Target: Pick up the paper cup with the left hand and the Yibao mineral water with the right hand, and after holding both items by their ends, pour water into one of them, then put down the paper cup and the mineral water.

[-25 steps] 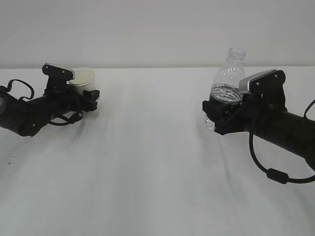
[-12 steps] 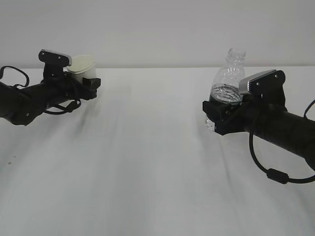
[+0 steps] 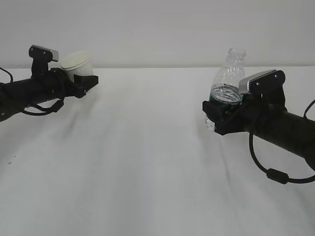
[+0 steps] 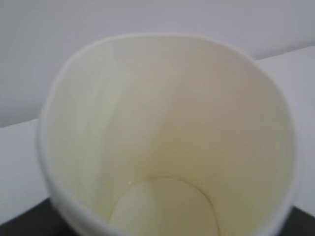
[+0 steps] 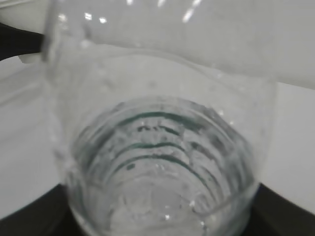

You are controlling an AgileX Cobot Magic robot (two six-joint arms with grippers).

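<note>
Under me spreads a white tablecloth (image 3: 147,162), softly creased, with faint folds running toward its far edge. Behind that far edge of the tablecloth rises a plain pale grey wall (image 3: 157,29). A few tiny dark specks dot the tablecloth's near-left part.

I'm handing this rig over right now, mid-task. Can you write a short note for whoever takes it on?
Left pincer: closed on the paper cup, held clear of the table, tilted; cup looks empty inside.
Right pincer: closed around the lower part of the Yibao mineral water, upright, uncapped, at the right side.
Done: both items gripped.
Left: bring the two together, pour water into the cup, then set both down. They are far apart now.
</note>
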